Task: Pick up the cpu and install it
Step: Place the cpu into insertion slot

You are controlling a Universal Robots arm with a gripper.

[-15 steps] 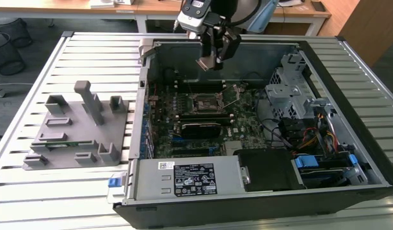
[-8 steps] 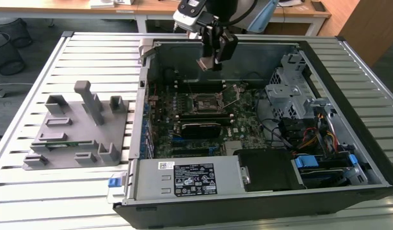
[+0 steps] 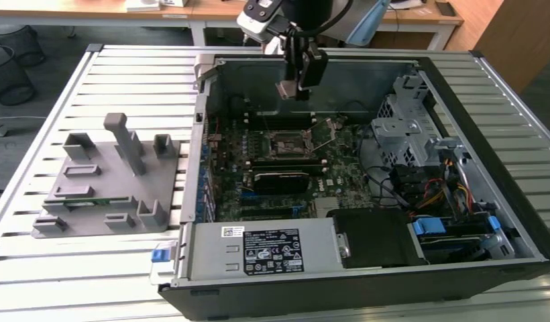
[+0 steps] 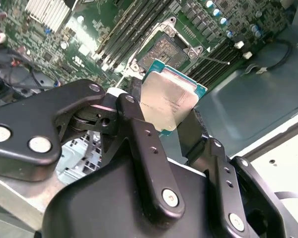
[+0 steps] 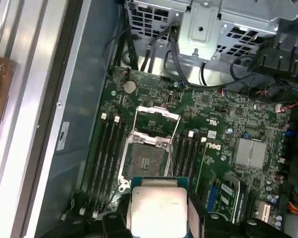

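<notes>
My gripper point(image 3: 290, 88) hangs over the far part of the open computer case, shut on the cpu point(image 4: 170, 100). The cpu is a flat square chip with a silvery top and a thin greenish rim, also seen as the cpu point(image 5: 158, 205) in the first wrist view, held between the black fingers point(image 4: 139, 129). Below it on the green motherboard point(image 5: 223, 124) lies the open socket point(image 5: 145, 158), its metal load frame point(image 5: 158, 118) swung up. In the exterior view the socket point(image 3: 287, 143) sits lower than the gripper, well apart from the chip.
The black case point(image 3: 489, 221) lies open on a slatted metal table point(image 3: 123, 74). A grey fixture point(image 3: 109, 178) holding a green memory stick stands at the exterior view's left. A drive cage point(image 3: 405, 127), cables and a power supply point(image 3: 261, 249) crowd the case.
</notes>
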